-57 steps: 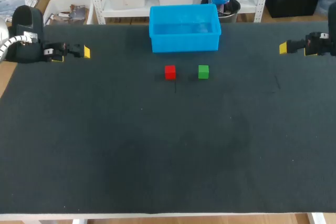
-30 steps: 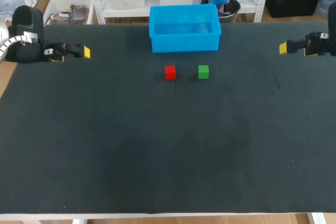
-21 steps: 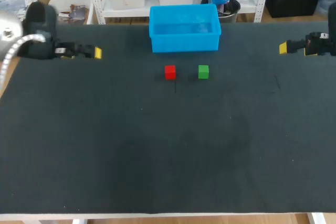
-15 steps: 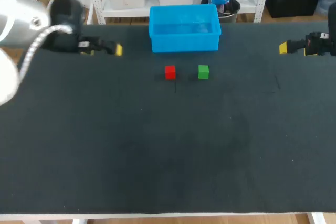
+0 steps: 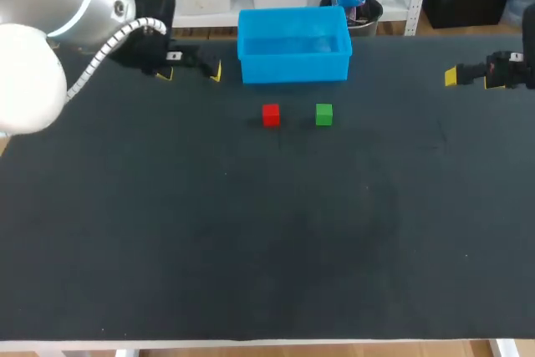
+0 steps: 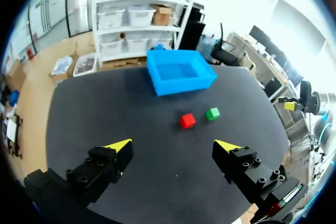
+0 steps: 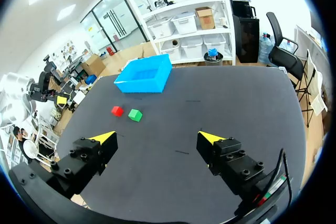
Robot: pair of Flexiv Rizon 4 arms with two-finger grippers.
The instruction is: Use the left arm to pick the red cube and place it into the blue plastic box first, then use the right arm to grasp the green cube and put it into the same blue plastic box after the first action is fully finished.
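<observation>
I am on the first step: my left hand [image 6: 173, 145] has to fetch the red cube [image 5: 271, 114], and it has not got there yet. Its fingers are spread wide with nothing between them. In the head view it hangs over the bench [image 5: 251, 248] off the left end of the blue plastic box [image 5: 292, 68], and in the left wrist view the cube lies well ahead of the fingers.

The red cube sits on the bench in front of the box, near it but not touching. The green cube [image 5: 324, 114] is beside it on the right, with a clear gap between the two. The box looks empty.

My right hand [image 7: 157, 137] is parked at the far right edge of the bench, fingers also spread and empty. I judge it should wait there until the red cube is in the box.

Next I need to bring the left hand over the red cube and lower it so the fingers straddle two opposite faces. I would close only once it is centred, keeping the outer finger clear of the green cube.
</observation>
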